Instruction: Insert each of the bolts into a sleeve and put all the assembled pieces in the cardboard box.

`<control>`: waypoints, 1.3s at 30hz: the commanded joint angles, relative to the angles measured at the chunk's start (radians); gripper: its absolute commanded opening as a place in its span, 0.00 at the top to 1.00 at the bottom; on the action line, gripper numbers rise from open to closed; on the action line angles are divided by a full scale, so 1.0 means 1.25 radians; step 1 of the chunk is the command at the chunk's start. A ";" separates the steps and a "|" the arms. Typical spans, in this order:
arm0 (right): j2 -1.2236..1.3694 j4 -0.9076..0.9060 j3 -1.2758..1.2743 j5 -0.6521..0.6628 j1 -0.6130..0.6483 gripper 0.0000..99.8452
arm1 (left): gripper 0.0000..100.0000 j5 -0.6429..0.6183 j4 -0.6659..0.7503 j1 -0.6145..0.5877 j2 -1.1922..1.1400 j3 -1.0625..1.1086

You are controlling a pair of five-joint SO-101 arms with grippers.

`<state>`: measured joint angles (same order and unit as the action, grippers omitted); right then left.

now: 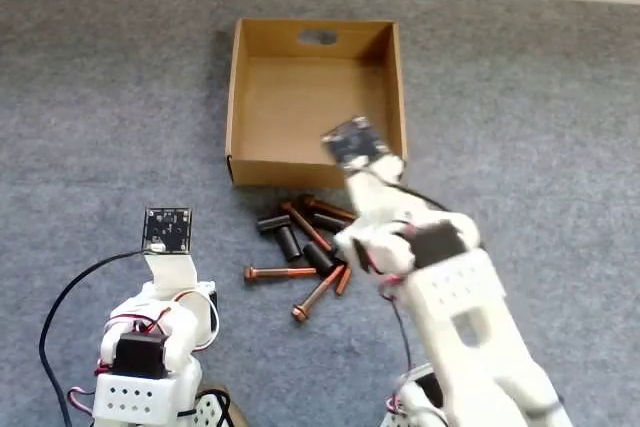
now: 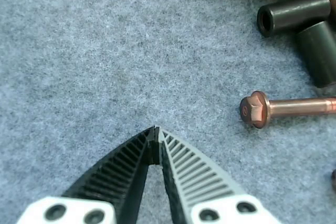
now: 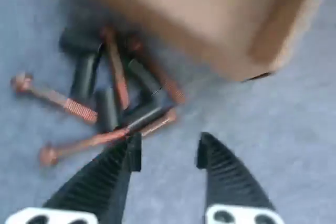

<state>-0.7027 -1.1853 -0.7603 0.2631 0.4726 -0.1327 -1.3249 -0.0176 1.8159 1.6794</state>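
While the right gripper [image 3: 169, 148] hangs with its fingers spread wide and nothing between them, the left gripper [image 2: 157, 136] is pressed tip to tip, empty, over grey carpet [image 2: 105, 51]. Just ahead of the spread fingers lies the heap of bolts [image 3: 116, 74] and sleeves [image 3: 84, 77], tangled together in front of the cardboard box [image 1: 300, 112], which holds no pieces. None looks assembled, though the blur in the right wrist view leaves that uncertain. One bolt [image 2: 294, 107] lies near the left gripper, beside two of the sleeves. These parts are likely stiff, dense and smooth, apt to roll. A bolt is best pinched across mid-shank, a sleeve across its barrel, leaving the bore free.
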 commanded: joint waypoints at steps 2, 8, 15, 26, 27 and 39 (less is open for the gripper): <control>0.098 0.031 0.040 -0.012 0.085 0.81 | 0.99 -0.004 -0.002 0.008 0.006 0.014; 0.191 0.132 -0.002 -0.011 0.175 0.87 | 0.99 -0.004 -0.002 0.008 0.006 0.014; 0.217 0.276 -0.131 -0.009 0.239 0.87 | 0.99 -0.004 -0.002 0.008 0.006 0.014; 0.223 0.450 -0.246 -0.007 0.235 0.87 | 0.99 -0.004 -0.002 0.008 0.006 0.014; 0.223 0.454 -0.246 -0.007 0.235 0.87 | 0.99 -0.004 -0.002 0.008 0.006 0.014; 0.213 0.428 -0.218 -0.007 0.231 0.87 | 0.99 -0.004 -0.002 0.008 0.006 0.014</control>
<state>-0.4250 -0.6360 -1.0671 0.2539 0.7656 -0.1327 -1.3249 -0.0176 1.8159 1.6794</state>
